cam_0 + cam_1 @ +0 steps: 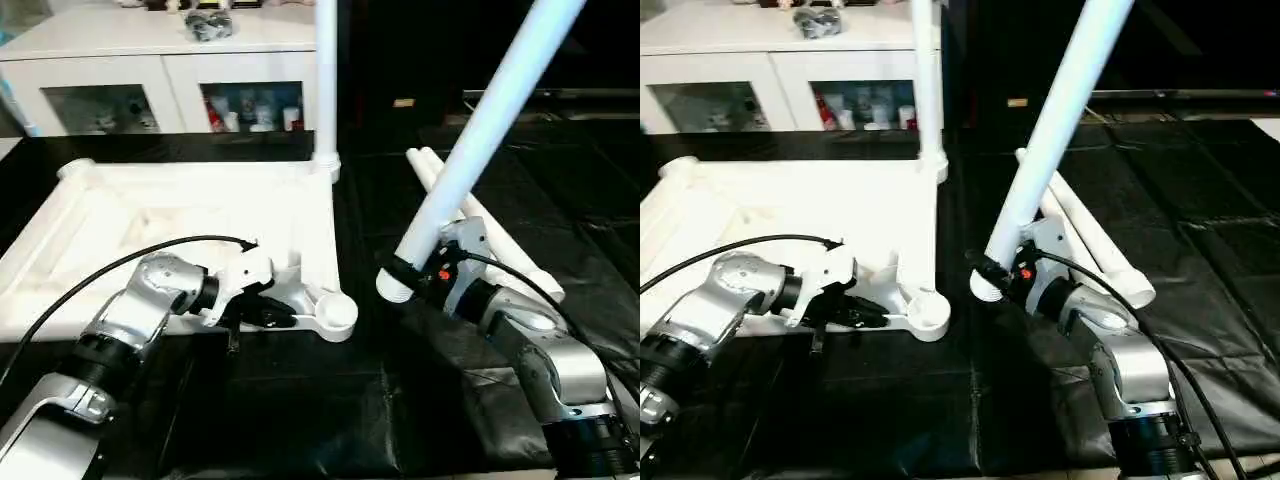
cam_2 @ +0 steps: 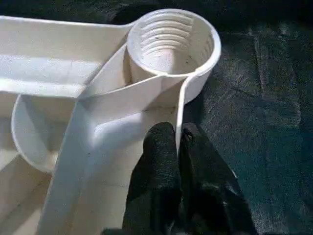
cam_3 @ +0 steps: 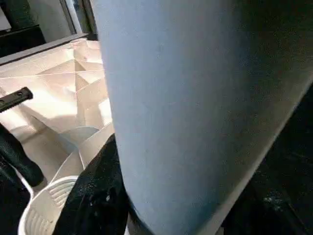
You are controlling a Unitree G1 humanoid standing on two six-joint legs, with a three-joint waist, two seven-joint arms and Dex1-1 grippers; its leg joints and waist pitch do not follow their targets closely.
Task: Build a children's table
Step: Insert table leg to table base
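We see the tabletop [image 1: 190, 225] lying upside down on the black mat [image 1: 300, 400], ribbed underside facing up, left of centre and in front of a white cabinet [image 1: 160, 75] with glass doors. One leg [image 1: 326, 80] already stands upright in the far right corner socket [image 1: 326, 165].

Our left gripper [image 2: 177, 147] is pinched onto the thin rim wall of the tabletop, one black finger [image 2: 156, 161] on each side of it, just beside the near right corner socket [image 2: 171, 44] (threaded inside, open, nothing in it). In the head views this gripper sits at the near edge of the top, close to that socket.

Our right gripper [image 1: 405, 272] is clamped around the lower end of a second leg [image 1: 480, 130], which tilts up and away to the right. The leg's lower end hangs just right of the open socket, apart from it and above the mat. In the right wrist view the leg crosses close in front, with the socket rim low beside it.

Two more legs [image 1: 480, 225] lie on the mat behind the right forearm, side by side and touching.
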